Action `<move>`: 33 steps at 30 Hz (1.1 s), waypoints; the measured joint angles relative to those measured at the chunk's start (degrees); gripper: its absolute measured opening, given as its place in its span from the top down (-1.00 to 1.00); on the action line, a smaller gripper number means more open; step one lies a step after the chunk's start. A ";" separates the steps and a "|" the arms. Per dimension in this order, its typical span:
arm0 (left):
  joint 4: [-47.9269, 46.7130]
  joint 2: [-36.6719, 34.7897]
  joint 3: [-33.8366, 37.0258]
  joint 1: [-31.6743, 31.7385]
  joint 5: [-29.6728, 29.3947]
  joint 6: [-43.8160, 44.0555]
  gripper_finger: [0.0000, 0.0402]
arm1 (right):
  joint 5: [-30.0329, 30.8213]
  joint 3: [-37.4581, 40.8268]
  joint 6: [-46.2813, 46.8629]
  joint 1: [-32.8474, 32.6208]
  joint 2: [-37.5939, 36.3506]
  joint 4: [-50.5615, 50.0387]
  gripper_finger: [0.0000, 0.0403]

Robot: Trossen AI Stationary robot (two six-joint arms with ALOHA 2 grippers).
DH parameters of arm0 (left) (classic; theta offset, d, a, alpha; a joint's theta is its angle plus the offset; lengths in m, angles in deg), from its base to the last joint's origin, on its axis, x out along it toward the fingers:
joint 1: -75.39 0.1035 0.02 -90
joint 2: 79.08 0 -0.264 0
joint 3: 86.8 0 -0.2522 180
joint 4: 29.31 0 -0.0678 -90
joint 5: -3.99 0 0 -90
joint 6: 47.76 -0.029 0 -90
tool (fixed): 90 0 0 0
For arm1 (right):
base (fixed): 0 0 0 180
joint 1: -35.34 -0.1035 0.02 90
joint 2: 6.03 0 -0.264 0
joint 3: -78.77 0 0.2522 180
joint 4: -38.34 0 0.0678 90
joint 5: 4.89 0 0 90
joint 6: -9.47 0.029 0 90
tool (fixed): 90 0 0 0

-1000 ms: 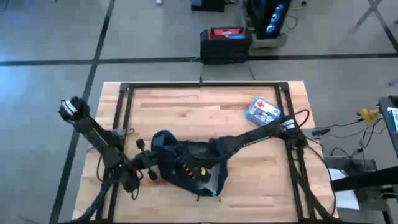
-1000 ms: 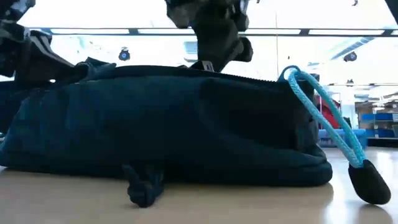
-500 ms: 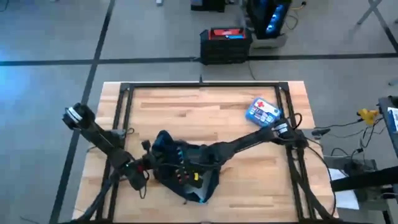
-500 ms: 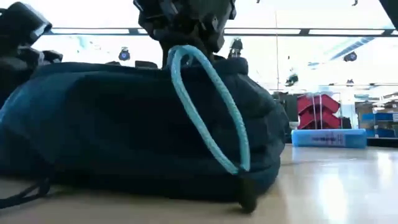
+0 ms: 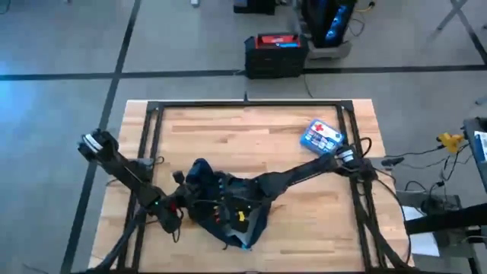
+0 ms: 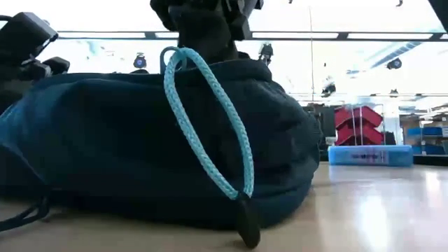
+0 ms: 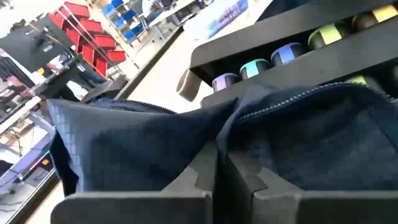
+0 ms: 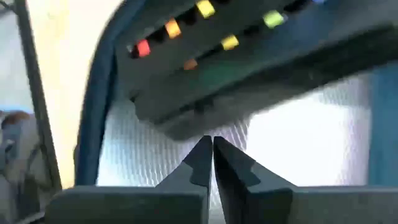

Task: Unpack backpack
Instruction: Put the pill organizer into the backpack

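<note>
Backpack point(image 5: 228, 204) of dark navy fabric lying slumped on the wooden table point(image 5: 251, 133), near the front edge and left of centre as we see it from above. Both arms reach into it: we find the left gripper point(image 5: 185, 202) at the bag's left edge, and in its wrist view the two dark fingers point(image 7: 199, 177) meet with no gap, pinching a fold of the navy fabric. The right arm stretches diagonally from the table's right side, and the right gripper point(image 5: 237, 204) sits at the bag's open mouth; in its wrist view the fingers point(image 8: 200, 158) are pressed together, tips just short of a dark tray of coloured marker caps point(image 8: 180, 31) inside the bag, holding nothing that we can make out. We see the same tray point(image 7: 280, 53) in the left wrist view, its caps lilac, light blue and green. In the low view a light blue braided zipper cord point(image 6: 203, 136) loops down the bag's side. A small blue-white box point(image 5: 321, 135) rests on the table's far right, well apart from the bag.
</note>
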State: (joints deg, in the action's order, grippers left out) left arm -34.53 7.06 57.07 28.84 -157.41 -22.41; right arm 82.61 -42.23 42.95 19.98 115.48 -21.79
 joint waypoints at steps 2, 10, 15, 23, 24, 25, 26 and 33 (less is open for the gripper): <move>-0.03 -0.13 -0.05 -0.14 0.02 -0.30 1.00 | 1.61 -0.77 -0.02 1.09 -0.02 -1.63 1.00; 0.02 -0.10 -0.35 -0.32 -0.09 -0.85 1.00 | 2.07 -0.75 -1.94 5.30 0.99 1.73 1.00; 0.84 0.80 -0.33 -0.38 -0.36 -0.86 1.00 | -0.64 -0.62 -4.09 5.64 2.03 8.71 1.00; 1.08 0.82 -0.31 -0.47 -1.16 -0.92 1.00 | 0.56 -0.25 -3.88 5.64 2.36 8.28 1.00; 1.06 0.80 -0.31 -0.65 -1.18 -0.94 1.00 | 0.78 -0.25 -3.87 5.62 2.34 8.21 1.00; 1.06 0.80 -0.31 -0.89 -1.22 -1.06 1.00 | 0.84 -0.25 -3.79 5.61 2.29 7.98 1.00; 1.02 0.77 -0.31 -1.17 -1.30 -1.29 1.00 | 0.95 -0.25 -3.65 5.55 2.25 7.60 1.00; 0.50 -2.86 -2.04 -5.08 -1.38 -4.82 1.00 | 0.58 -0.17 -3.52 5.49 2.04 5.68 1.00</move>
State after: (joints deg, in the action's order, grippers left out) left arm -34.02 4.20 55.02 23.76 -158.79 -27.23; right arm 83.19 -42.40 39.43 25.47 117.52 -16.10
